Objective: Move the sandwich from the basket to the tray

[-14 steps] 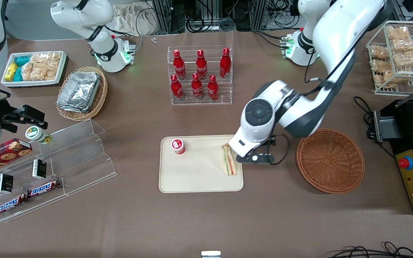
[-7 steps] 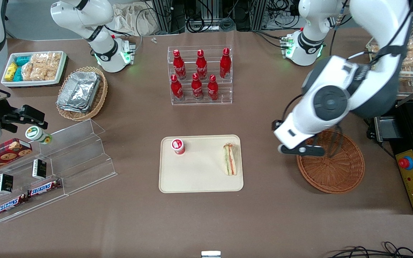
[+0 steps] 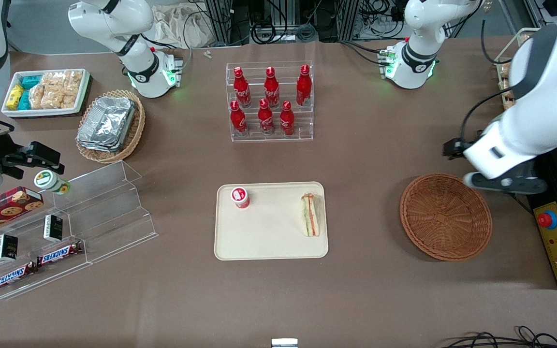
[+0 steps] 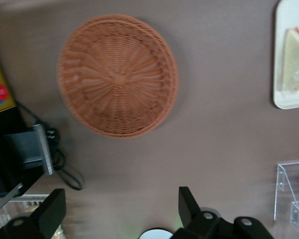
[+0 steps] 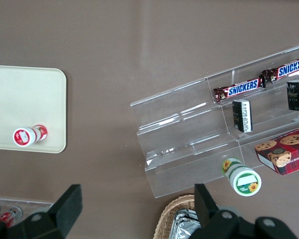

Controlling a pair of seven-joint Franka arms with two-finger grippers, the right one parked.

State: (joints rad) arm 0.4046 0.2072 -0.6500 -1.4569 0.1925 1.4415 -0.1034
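Sandwich [image 3: 310, 215] lies flat on the cream tray [image 3: 269, 241] in the front view, at about three o'clock on it, with a small red-capped cup [image 3: 240, 197] near eleven o'clock. The wicker basket [image 3: 445, 216] sits apart toward the working arm's end, holding nothing. The gripper [image 3: 505, 183] hangs at the basket's two o'clock edge.

From the left wrist, its black fingers [image 4: 191, 206] stand spread wide apart, gripping nothing, high above the basket [image 4: 118, 74]; the sandwich [image 4: 295, 60] on the tray [image 4: 284, 97] shows too.

From the right wrist, the tray [image 5: 25, 94] carries the cup [image 5: 29, 135].
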